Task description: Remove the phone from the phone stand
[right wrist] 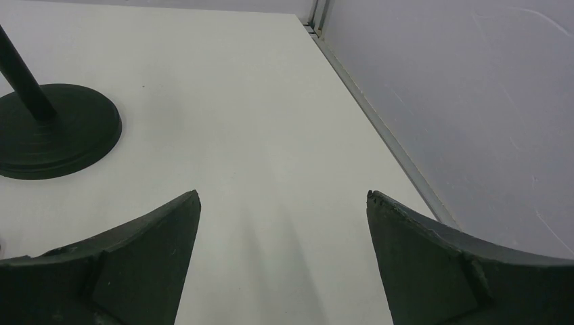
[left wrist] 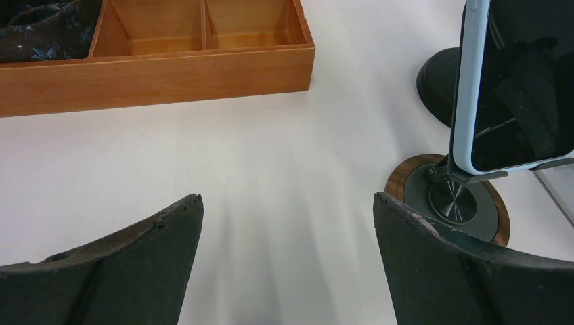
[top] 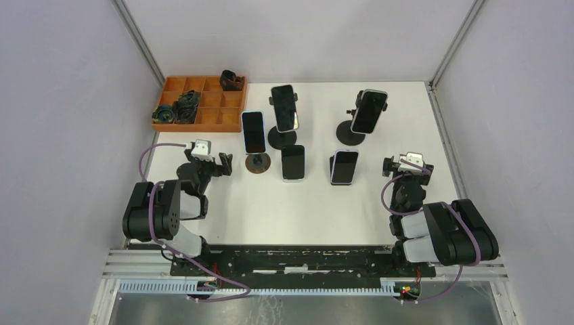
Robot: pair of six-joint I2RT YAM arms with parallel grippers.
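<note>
Nearest the lens, the left gripper [left wrist: 288, 203] has its dark fingers spread wide, nothing between them. The right gripper [right wrist: 284, 196] gapes just as wide over bare tabletop. Just beyond the left one, to its right, a phone [left wrist: 511, 81] in a pale blue case sits upright on its round wood-rimmed stand [left wrist: 474, 213]. The wrist view cuts off its top and right edge. Four other phones [top: 285, 108] sit on stands behind it and to its right, and I can't tell which one is the target. White table [top: 271, 210], plain grey walls [top: 68, 101] on three sides. In the far left corner sits a wooden tray [left wrist: 156, 78], with dark bundles [top: 183, 107] in a few compartments, too small to identify.
</note>
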